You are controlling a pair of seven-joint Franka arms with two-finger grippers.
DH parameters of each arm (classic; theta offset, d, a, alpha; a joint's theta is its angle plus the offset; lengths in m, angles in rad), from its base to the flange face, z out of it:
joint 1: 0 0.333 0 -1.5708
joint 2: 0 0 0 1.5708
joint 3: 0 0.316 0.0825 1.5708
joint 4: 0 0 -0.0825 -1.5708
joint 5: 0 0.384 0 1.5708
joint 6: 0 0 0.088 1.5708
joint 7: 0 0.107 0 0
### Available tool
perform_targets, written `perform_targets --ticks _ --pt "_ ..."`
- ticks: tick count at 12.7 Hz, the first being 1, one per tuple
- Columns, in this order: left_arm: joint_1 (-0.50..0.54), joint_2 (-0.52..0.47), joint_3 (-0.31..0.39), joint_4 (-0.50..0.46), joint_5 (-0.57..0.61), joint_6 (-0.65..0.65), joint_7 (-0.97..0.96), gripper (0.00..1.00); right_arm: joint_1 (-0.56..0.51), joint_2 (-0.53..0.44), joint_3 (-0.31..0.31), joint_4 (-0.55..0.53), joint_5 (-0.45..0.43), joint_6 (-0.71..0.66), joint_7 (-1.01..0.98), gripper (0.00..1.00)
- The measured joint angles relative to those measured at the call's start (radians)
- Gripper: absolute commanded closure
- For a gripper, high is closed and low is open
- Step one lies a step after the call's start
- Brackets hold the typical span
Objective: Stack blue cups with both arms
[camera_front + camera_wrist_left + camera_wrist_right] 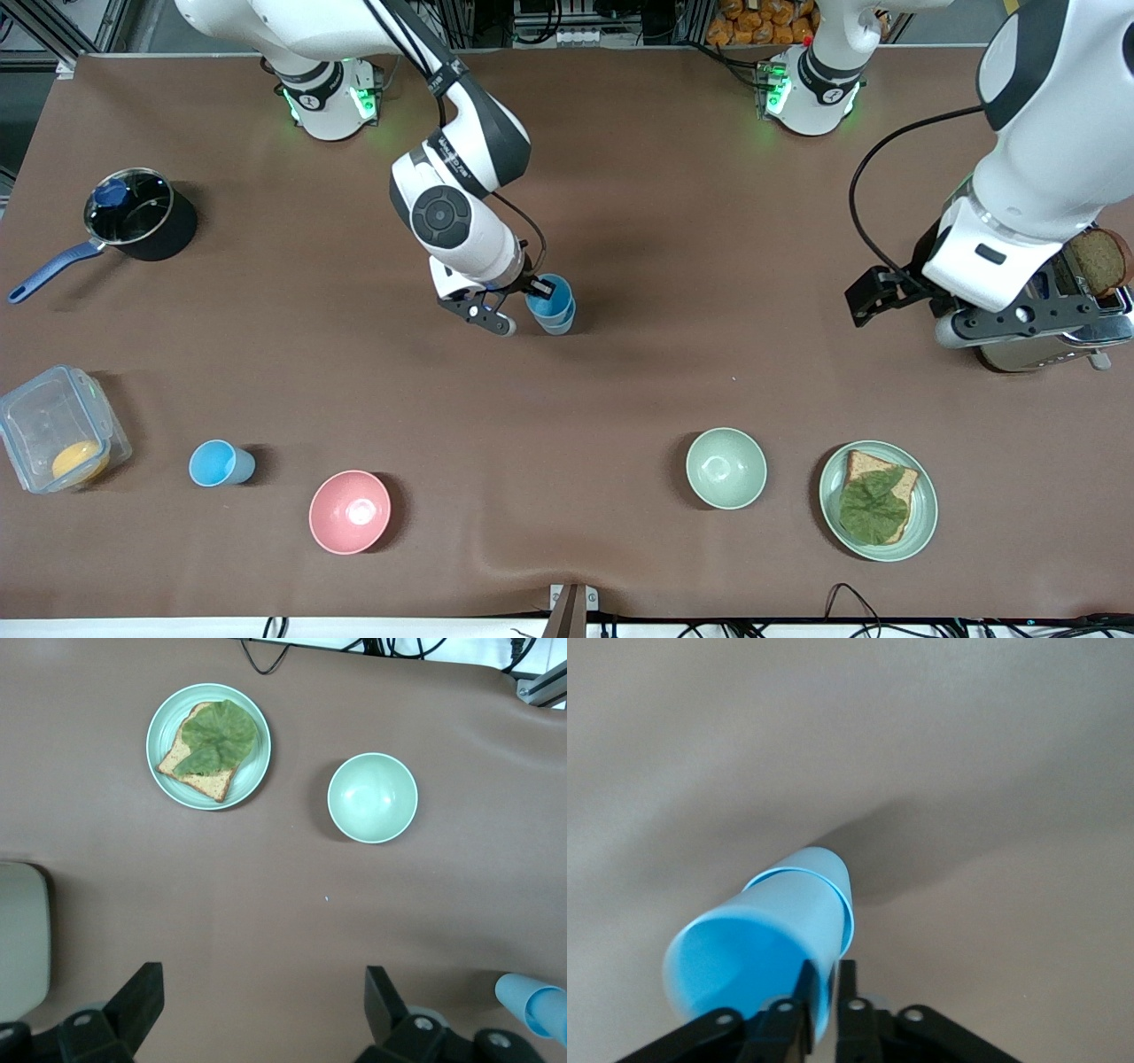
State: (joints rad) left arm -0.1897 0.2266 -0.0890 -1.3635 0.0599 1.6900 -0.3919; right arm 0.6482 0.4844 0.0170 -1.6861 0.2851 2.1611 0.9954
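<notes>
Two blue cups are nested upright mid-table: the upper cup [549, 298] sits inside the lower cup [559, 322]. My right gripper [538, 288] is shut on the upper cup's rim, one finger inside and one outside. The right wrist view shows the gripper [826, 979], the upper cup [744, 948] and the lower cup [828, 870]. A third blue cup [217, 463] stands alone near the front edge, toward the right arm's end. My left gripper [1023, 330] moves open and empty high over the table beside the toaster; its own wrist view [263, 992] shows bare table between the fingers.
A pink bowl [349, 511], a pale green bowl [726, 467] and a plate [921, 518] with bread and lettuce stand near the front. A clear container [53, 416] and a saucepan [159, 239] are at the right arm's end. A toaster [1019, 356] is at the left arm's end.
</notes>
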Motion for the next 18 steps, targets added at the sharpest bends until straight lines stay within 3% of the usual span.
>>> perform_targets --ticks 6,9,14,18 --pt "0.000 -0.029 0.000 -0.002 0.000 -0.043 0.000 0.00 -0.050 -0.001 -0.013 0.008 -0.039 -0.089 -0.096 0.00" --pt "0.000 -0.039 0.000 -0.004 0.000 -0.045 0.000 0.00 -0.157 -0.018 -0.016 0.026 -0.053 -0.219 -0.287 0.00" --pt "0.002 -0.041 0.000 -0.006 0.000 -0.046 0.000 0.00 -0.283 -0.088 -0.019 0.009 -0.171 -0.350 -0.532 0.00" --pt "0.014 -0.054 0.001 -0.006 0.000 -0.063 0.000 0.00 -0.489 -0.158 -0.022 -0.016 -0.177 -0.420 -0.863 0.00"
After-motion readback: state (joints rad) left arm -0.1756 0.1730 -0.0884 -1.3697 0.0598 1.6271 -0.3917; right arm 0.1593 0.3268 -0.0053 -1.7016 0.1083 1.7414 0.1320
